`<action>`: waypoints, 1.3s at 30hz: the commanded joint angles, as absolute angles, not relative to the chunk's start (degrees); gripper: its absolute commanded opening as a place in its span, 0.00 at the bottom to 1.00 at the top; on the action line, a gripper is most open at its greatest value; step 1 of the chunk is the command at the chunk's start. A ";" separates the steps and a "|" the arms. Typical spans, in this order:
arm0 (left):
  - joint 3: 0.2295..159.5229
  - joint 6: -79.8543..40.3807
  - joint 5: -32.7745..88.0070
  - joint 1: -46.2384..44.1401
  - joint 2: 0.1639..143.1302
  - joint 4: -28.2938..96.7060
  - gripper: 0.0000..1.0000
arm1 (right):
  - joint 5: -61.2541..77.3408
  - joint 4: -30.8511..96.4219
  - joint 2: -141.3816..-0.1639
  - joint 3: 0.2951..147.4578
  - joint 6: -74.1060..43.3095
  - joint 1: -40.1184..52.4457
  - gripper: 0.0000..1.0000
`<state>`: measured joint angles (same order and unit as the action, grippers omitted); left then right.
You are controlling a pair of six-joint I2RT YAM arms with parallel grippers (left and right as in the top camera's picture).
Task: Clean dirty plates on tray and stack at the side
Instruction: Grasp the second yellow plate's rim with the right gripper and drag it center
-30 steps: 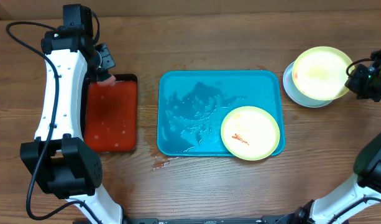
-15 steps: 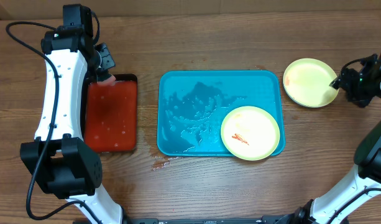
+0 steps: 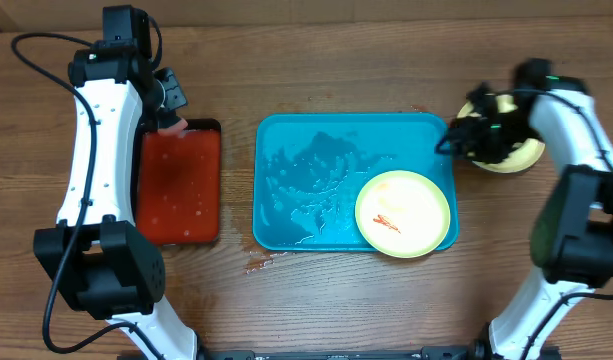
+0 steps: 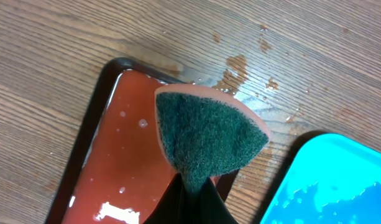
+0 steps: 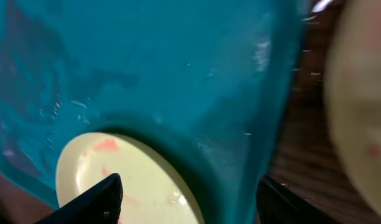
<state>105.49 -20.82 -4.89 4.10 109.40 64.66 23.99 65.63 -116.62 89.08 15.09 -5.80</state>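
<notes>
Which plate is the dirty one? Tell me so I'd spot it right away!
Find the big turquoise tray in the middle of the wooden table. In its lower right corner, seen from overhead, lies a round pale yellow-green plate. It is the only plate on the tray and has a small red smear, while the other yellow-green plate sits off the tray to the right.

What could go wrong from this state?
Right gripper hangs open by the tray rim: it may clip the rim or the side plate. The tray is wet, so the smeared plate may slide when gripped. Sponge in left gripper may drip on the table.
</notes>
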 commanded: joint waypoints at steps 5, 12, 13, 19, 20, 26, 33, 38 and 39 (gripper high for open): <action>105.12 -20.56 -4.38 3.62 109.40 64.29 0.04 | 8.16 62.61 -114.13 86.37 21.52 2.55 0.71; 105.12 -20.56 -4.38 3.62 109.40 64.23 0.05 | 8.47 61.93 -114.65 84.36 24.18 3.36 0.50; 105.12 -20.56 -4.38 3.62 109.40 64.20 0.05 | 9.74 62.50 -114.80 84.16 25.47 3.36 0.50; 105.12 -20.56 -4.40 3.62 109.40 63.88 0.05 | 14.66 63.31 -114.87 80.73 30.55 3.66 0.56; 105.12 -20.56 -4.40 3.62 109.40 63.92 0.05 | 14.63 63.13 -114.87 80.34 30.59 3.68 0.56; 105.12 -20.56 -4.38 3.62 109.40 63.86 0.05 | 14.70 60.90 -114.87 79.88 30.00 3.68 0.24; 105.10 -20.29 -2.39 3.62 109.40 64.27 0.04 | 23.46 56.99 -114.89 79.85 27.81 3.86 0.04; 105.10 -19.66 1.32 3.60 109.40 63.61 0.05 | 23.68 52.64 -114.89 79.85 17.37 5.30 0.04; 105.10 -19.68 1.63 3.60 109.40 63.61 0.04 | 23.66 51.75 -114.89 79.85 15.75 5.87 0.04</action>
